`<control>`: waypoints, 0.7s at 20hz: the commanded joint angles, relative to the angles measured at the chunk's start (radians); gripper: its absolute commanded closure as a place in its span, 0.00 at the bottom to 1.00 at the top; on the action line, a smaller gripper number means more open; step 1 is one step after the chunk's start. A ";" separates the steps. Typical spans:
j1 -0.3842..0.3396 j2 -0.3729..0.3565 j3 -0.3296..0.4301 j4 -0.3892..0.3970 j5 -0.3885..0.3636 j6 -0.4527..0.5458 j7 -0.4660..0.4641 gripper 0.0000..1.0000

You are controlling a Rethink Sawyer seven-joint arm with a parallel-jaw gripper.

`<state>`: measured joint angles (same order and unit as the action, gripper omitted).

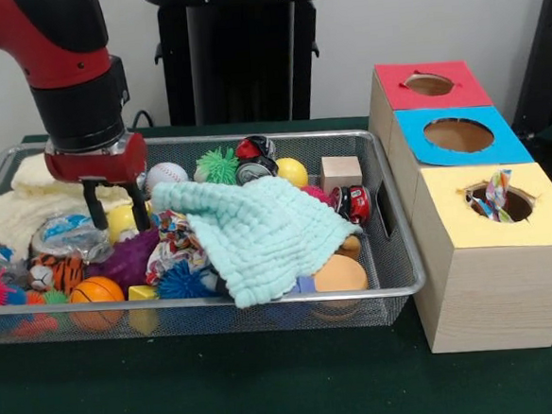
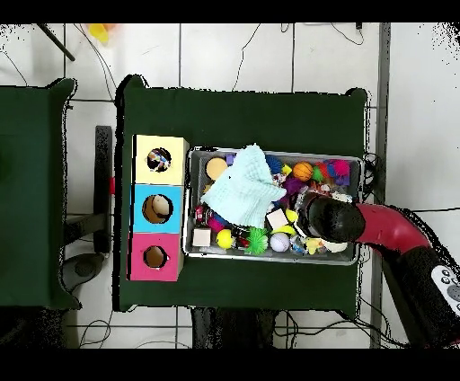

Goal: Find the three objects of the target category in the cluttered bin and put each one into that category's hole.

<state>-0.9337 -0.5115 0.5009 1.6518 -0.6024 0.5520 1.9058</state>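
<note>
Between the fingers (image 1: 117, 210), which stand parted and hold nothing, sits a yellow ball (image 1: 123, 221) in the bin (image 1: 393, 256). Target category is not shown; if balls, 3 lie close: this one, a baseball (image 1: 166, 174) just beyond, an orange ball (image 1: 96, 292) nearer the camera. Likely light, smooth, prone to roll; pinch across the middle. Mint cloth (image 1: 254, 235) beside them may snag.
</note>
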 commanded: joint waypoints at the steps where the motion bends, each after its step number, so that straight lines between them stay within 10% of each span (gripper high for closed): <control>1: -0.020 -0.067 0.085 0.058 0.007 0.082 -0.183 0.00; 14: -0.034 -0.040 0.107 0.008 0.006 0.105 -0.209 0.00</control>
<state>-0.9485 -0.5848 0.5418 1.6618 -0.5911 0.5528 1.9058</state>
